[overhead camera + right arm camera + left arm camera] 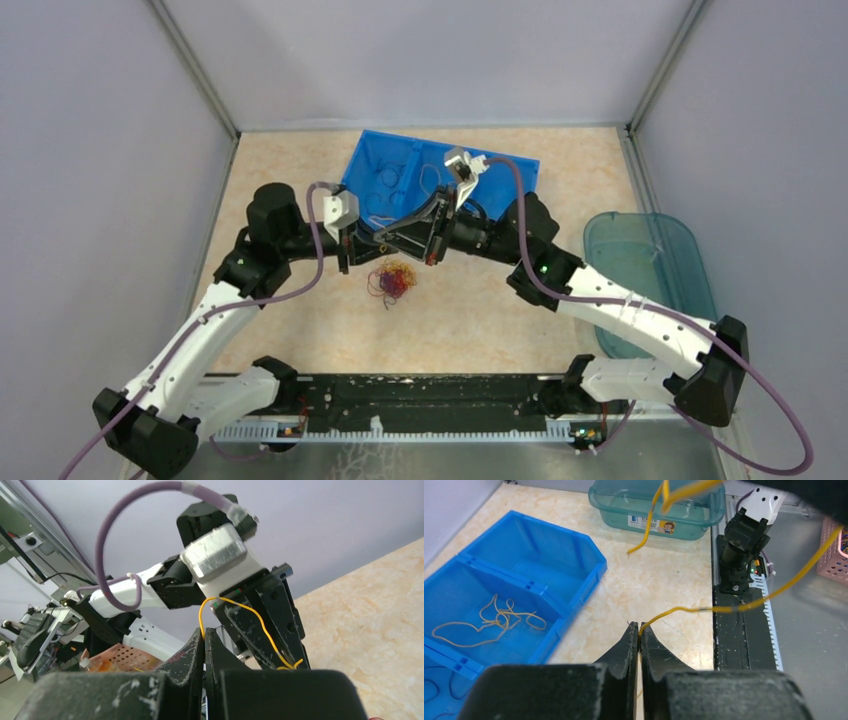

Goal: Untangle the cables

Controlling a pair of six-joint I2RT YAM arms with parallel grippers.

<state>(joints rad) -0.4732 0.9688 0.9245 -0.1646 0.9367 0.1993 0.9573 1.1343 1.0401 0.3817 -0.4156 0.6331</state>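
While both arms reach in over the worktop, each pincer is closed on the same yellow cable. The left pincer has its jaws pressed together, with the cable nipped at the very tips. From there the cable leads away over the worktop and climbs out of view. The right pincer is likewise shut on it at the tips. The cable arcs up from them and drops along the left pincer's fingers opposite. Below and between the two pincers, a tangle of red, yellow and dark strands lies on the worktop. Just beyond the pincers sits the blue bin, with loose yellow cables in one compartment. A teal tub stands well off to the right pincer's side.
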